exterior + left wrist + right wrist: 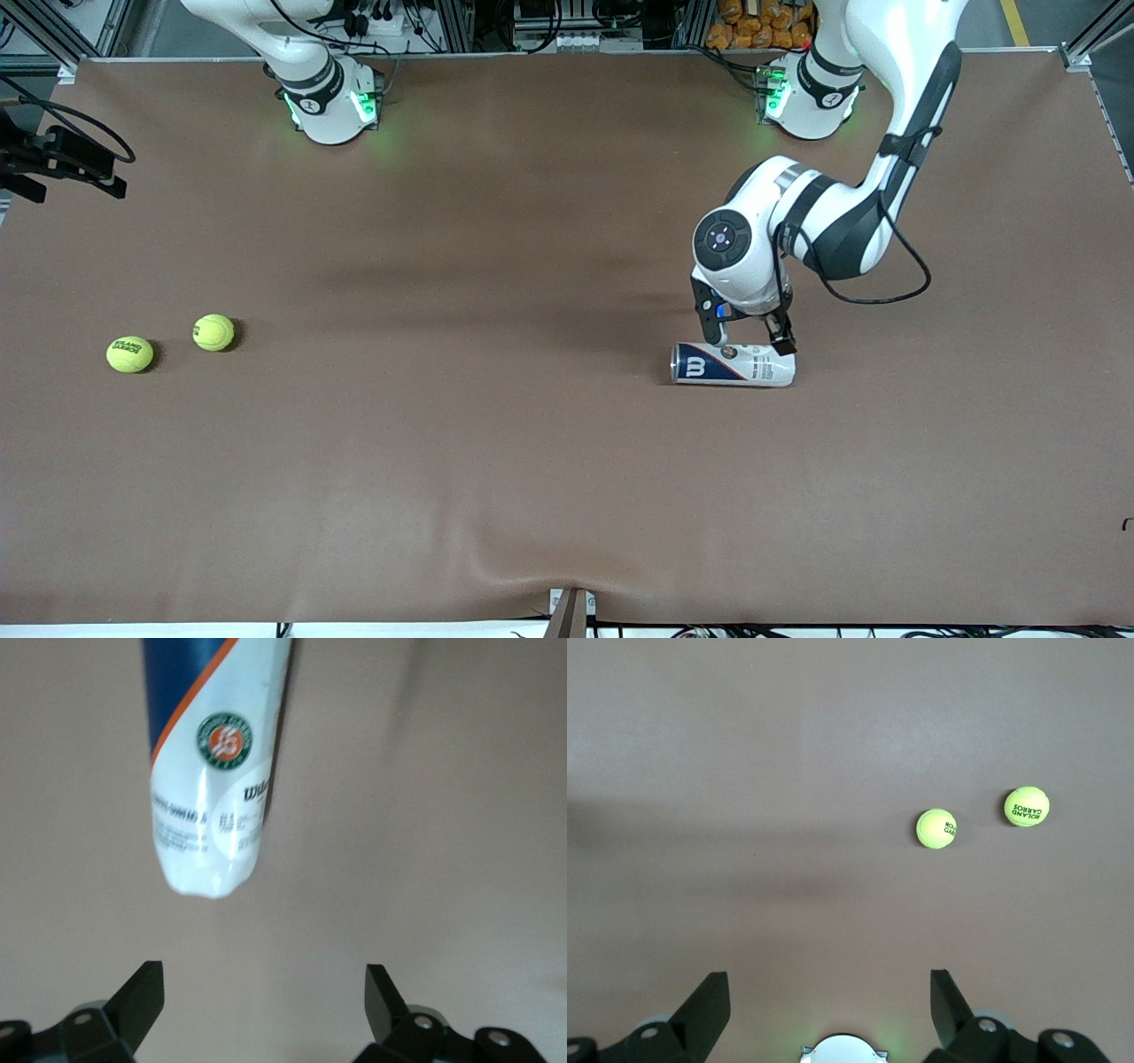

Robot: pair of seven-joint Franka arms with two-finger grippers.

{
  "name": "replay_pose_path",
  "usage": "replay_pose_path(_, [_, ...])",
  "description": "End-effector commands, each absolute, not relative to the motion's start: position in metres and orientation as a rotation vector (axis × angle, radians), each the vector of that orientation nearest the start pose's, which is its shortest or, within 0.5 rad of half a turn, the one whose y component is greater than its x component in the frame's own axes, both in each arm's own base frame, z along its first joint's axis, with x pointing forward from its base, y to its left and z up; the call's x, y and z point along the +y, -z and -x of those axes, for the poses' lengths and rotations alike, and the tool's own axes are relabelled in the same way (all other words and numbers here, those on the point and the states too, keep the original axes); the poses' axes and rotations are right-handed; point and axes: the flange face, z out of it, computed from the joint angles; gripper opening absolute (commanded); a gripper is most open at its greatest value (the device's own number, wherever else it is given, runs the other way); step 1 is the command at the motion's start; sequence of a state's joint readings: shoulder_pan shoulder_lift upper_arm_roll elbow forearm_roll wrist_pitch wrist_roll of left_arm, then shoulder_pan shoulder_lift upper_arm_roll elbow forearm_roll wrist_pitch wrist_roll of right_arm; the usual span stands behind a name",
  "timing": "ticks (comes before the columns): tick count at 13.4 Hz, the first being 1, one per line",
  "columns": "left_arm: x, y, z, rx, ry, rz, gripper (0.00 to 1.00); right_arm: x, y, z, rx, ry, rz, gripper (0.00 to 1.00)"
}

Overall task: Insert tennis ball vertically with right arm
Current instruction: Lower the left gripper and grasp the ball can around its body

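The tennis-ball can (733, 364) lies on its side on the brown tabletop (496, 478) toward the left arm's end, its long axis running along the table from one arm's end toward the other, the dark blue end pointing toward the right arm's end. The left hand (749, 338) hangs just above it, released with its fingers spread wide, standing over the edge of the can that is farther from the front camera; in the left wrist view the can's white end (213, 771) sits off to one side of the gap between the fingertips (142, 992), not centred in it. Two tennis balls lie well apart from the can at the right arm's end of the tabletop: one ball (213, 332) and, just beside it and slightly nearer the front camera, a second ball (129, 354). The right hand (829, 992) is at the left edge of the front view; its wrist view shows it held high over bare tabletop, fingers released and empty, with both balls ahead of it. The left arm is plainly the nearer to the can, so standing it upright looks like the step in hand before any ball goes in.
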State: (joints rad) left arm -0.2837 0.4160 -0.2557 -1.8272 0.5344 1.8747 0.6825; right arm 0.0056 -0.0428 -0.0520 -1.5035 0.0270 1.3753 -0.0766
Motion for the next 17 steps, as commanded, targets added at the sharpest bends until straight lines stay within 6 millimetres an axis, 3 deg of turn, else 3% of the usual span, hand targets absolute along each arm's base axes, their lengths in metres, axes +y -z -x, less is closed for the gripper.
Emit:
replay_pose_path(1, [-0.273,-0.282,-0.556,1.951,-0.507,1.905,1.0,-0.024,-0.666,-0.52,-0.056,-0.128,3.088,1.0])
replay_pose_path(3, [-0.283,-0.273,-0.553,1.971,-0.513,1.869,1.0,-0.024,-0.666,-0.52,-0.056,-0.128,3.088,1.0])
replay_pose_path(10, [-0.284,-0.244,-0.581,1.979,-0.518,1.831,1.0,-0.023,-0.666,-0.52,-0.058,-0.125,3.089,1.0])
replay_pose_path(17, [-0.292,-0.222,-0.576,1.933,-0.526,1.885,1.0,-0.024,-0.665,-0.52,-0.056,-0.13,3.088,1.0])
